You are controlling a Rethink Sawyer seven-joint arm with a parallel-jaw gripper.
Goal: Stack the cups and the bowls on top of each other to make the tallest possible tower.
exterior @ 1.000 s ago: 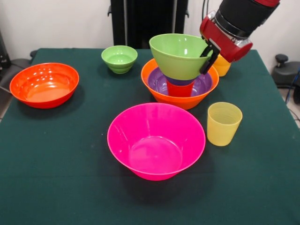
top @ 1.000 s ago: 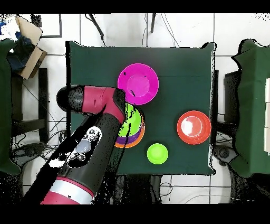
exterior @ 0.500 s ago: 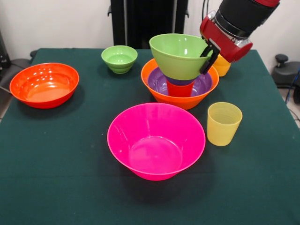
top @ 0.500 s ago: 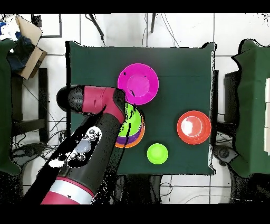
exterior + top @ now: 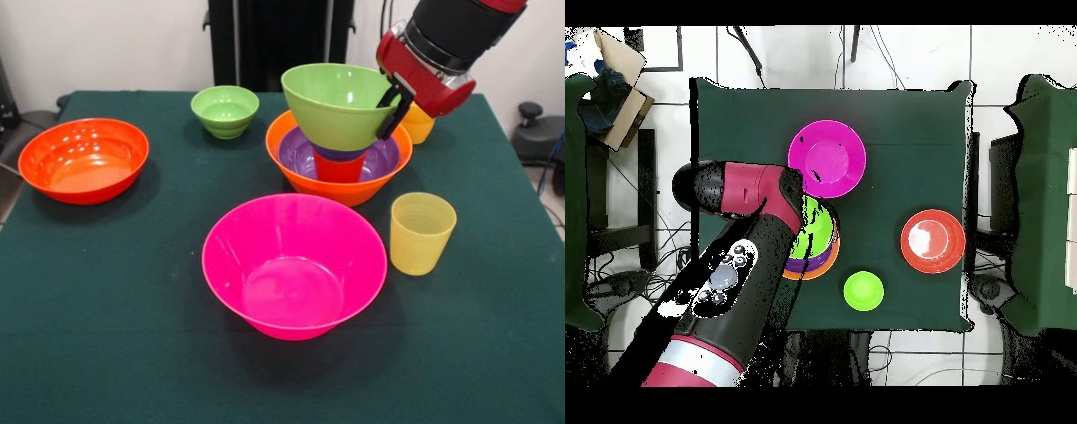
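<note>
Evidently the jaws (image 5: pixel 395 104) are pinching the right rim of the green bowl (image 5: pixel 340 104), holding it tilted on the red cup (image 5: pixel 339 167) inside the purple bowl (image 5: pixel 300 152) and orange bowl (image 5: pixel 340 190), presumably steadying the tower mid-worktop before letting go.

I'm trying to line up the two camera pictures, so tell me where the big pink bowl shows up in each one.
Front view: the large pink bowl sits low centre, nearest the camera, in front of the tower.
Overhead view: the same bowl sits upper centre, just above the tower.
Shared landmark: the red-orange bowl, far left in the front view, at right in the overhead view.
</note>
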